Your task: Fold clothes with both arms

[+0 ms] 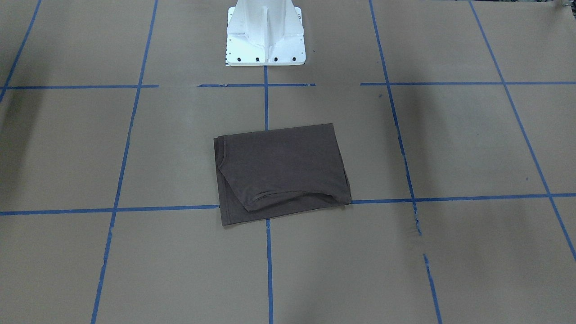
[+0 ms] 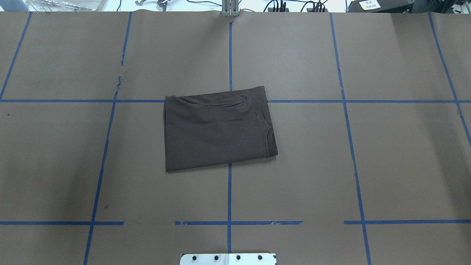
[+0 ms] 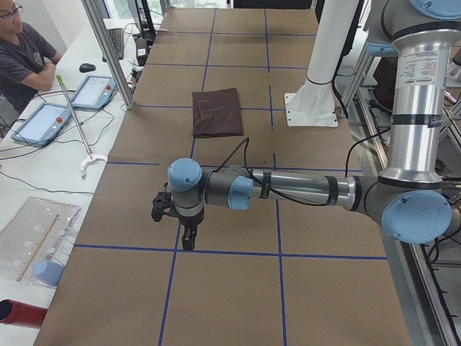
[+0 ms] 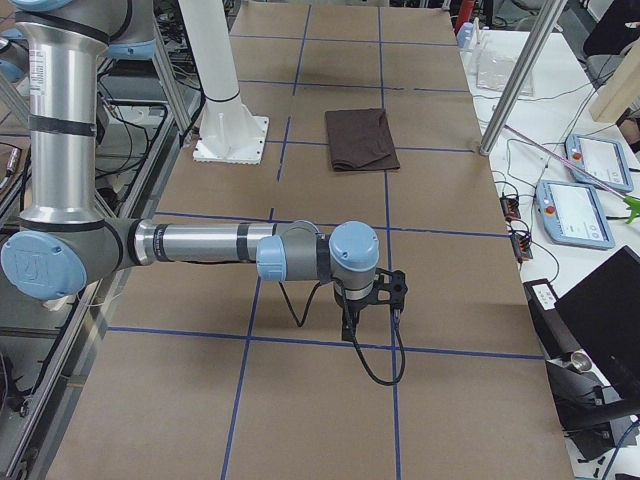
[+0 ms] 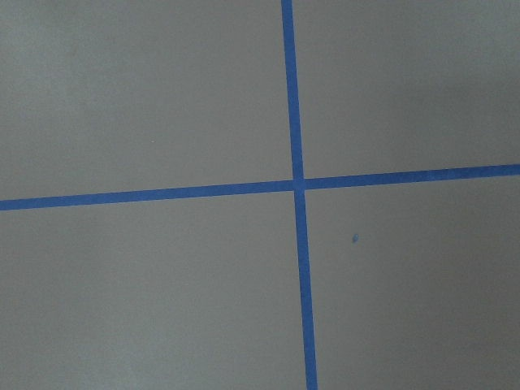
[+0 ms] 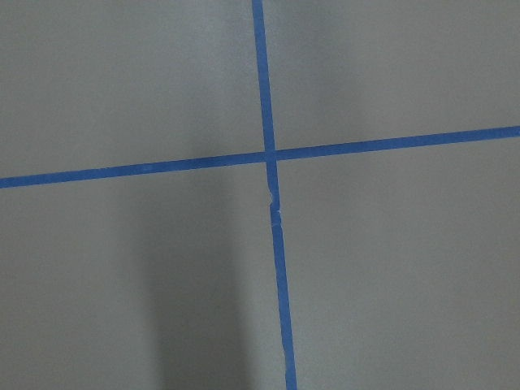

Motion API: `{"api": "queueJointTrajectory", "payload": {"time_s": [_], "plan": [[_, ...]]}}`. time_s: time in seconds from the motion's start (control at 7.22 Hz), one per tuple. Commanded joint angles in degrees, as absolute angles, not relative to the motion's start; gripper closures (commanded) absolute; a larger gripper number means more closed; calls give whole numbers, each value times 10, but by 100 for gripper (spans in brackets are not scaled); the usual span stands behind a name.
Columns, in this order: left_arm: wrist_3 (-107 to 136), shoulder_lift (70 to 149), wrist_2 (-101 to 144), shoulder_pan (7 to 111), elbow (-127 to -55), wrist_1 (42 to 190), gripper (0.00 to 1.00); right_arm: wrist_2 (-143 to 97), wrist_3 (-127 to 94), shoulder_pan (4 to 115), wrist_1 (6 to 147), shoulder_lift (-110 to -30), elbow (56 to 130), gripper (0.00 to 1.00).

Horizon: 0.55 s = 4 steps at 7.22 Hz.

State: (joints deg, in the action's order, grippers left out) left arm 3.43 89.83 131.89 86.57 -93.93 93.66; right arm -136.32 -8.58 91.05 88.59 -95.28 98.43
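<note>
The dark brown-grey short-sleeved T-shirt lay folded into a flat, rough rectangle on the brown paper-covered table, straight out in front of the white metal pedestal base. It sat on the blue tape line that ran forward from that base. Its ribbed round collar curved at the edge on the robot's right. A hemmed sleeve fold showed along the edge farthest from the pedestal, where the layers sat slightly out of line. The edge nearest the pedestal was one straight fold. No print on the cloth could be read.

Brown paper crossed by the tape grid showed on all four sides of the shirt, out to the table's ends.

The silver-grey left arm reached out low and level from its own mount at the table's side across the table, well apart from the shirt. Its black left gripper pointed down over a tape crossing. The right arm mirrored it on the right, with the right gripper likewise pointing down. Neither side view showed whether their fingers were spread or pressed together. Both wrist cameras saw only paper and tape.

A white label on the left arm's upright tube carried print too small to read.
</note>
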Motion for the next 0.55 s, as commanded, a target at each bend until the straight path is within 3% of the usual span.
{"api": "queueJointTrajectory", "payload": {"time_s": [0.0,0.42], "plan": [[34,897,1319,866,-941,937,0,-1363,-86,911,887,-953,984,0],[34,897,1318,866,-940,937,0,-1367,-86,911,888,-954,1008,0]]}}
